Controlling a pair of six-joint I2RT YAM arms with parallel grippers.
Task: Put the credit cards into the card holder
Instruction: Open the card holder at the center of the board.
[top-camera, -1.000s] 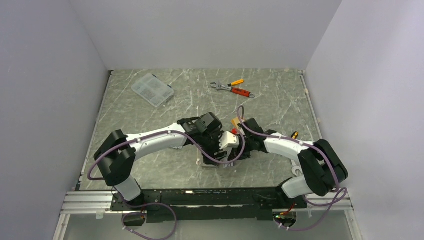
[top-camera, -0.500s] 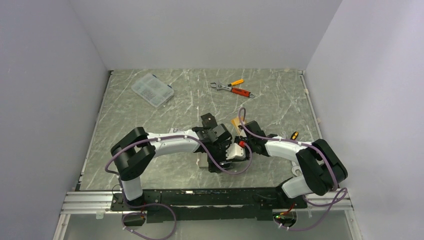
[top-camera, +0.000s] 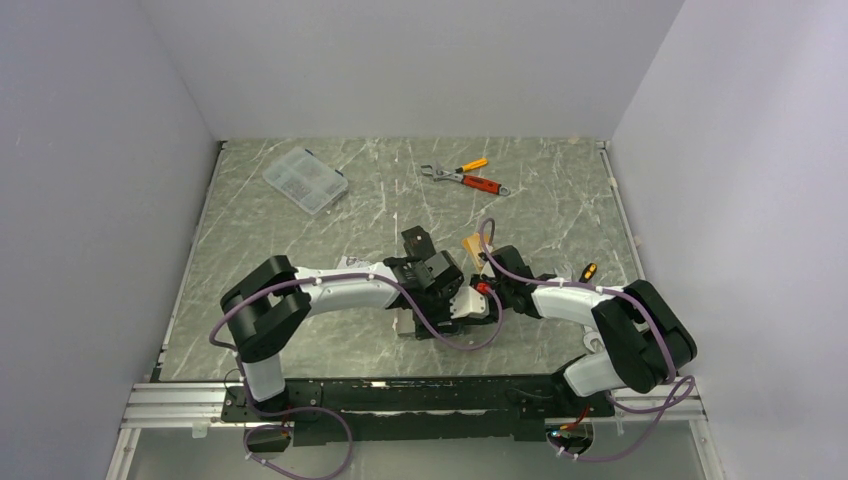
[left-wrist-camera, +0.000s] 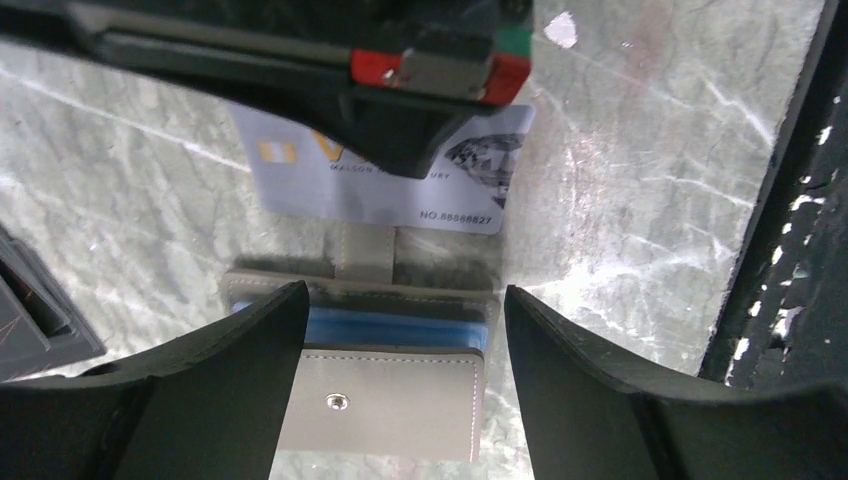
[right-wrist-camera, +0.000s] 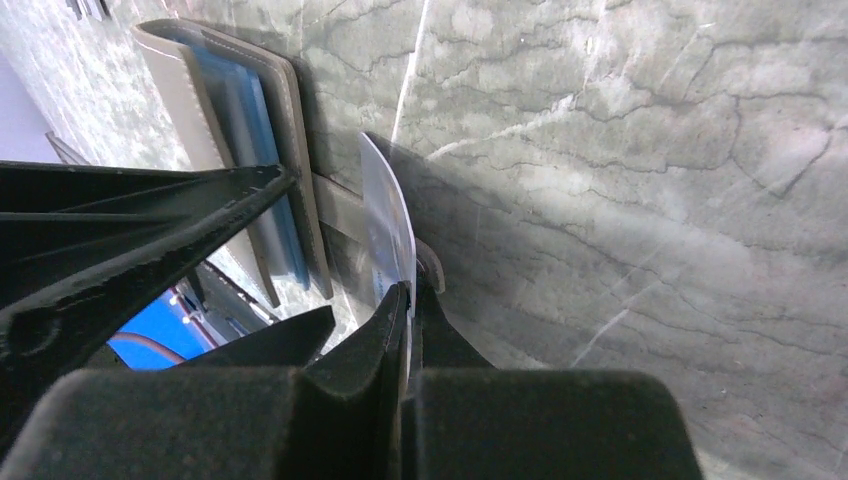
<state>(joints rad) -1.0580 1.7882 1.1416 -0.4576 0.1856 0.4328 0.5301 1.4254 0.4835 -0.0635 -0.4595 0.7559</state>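
One half-hidden silvery card (left-wrist-camera: 462, 195) is clamped in right gripper (right-wrist-camera: 409, 295); left gripper (left-wrist-camera: 401, 296) gapes over wallet (left-wrist-camera: 385, 405).

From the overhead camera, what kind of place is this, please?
Probably a robot test cell in a lab, not a home: plain white walls enclose a grey marble-patterned tabletop, and a bare aluminium mounting rail runs along its near edge.

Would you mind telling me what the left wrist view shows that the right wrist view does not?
Only the left wrist view shows the printed face of the silvery-grey card and the snap flap of the card holder, between the fingers of the open left gripper. Only the right wrist view shows that card edge-on, pinched in the right gripper. Both show the card, the holder and the marble table.
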